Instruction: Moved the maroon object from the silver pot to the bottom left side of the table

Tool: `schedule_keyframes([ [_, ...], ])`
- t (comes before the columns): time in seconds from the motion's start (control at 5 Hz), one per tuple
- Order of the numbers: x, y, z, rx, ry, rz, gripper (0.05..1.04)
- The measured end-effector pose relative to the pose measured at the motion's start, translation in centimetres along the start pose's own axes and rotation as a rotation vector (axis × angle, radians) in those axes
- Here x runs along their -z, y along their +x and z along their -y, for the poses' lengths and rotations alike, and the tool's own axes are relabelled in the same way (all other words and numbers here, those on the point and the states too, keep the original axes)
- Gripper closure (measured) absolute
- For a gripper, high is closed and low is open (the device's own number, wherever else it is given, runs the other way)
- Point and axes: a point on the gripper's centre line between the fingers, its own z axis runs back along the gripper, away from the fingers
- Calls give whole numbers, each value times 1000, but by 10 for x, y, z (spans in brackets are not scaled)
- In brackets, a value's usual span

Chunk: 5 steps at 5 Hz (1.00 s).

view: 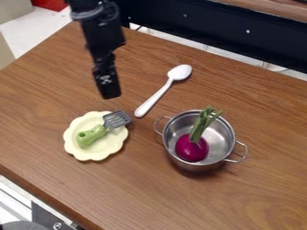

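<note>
Resting inside a silver pot (pixel 221 138), a smooth, round maroon object (pixel 192 149) topped with green stalks (pixel 201 125) sits on the right side of a wood-grain desk (pixel 258 197).

The stalks slant up toward the pot's far rim. Counted on the desk are one maroon object, one pot with two loop handles, one pale yellow scalloped plate (pixel 90 153), one green-handled spatula (pixel 92 135) lying on it with its gray slotted blade over the rim, and one white spoon (pixel 159 95) set diagonally between plate and pot. One black arm (pixel 99 27) enters at the top edge, left of center, its claw (pixel 111 93) pointing down beyond the plate, apart from the pot; whether the claw is open or closed cannot be told.
</note>
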Motion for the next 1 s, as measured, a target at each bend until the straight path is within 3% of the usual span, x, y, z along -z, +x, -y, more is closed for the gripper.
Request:
schedule_keyframes([
  [0.6, -6, 48, 46, 15, -17, 12, 87],
  [1.0, 4, 71, 64, 3, -18, 69, 87],
])
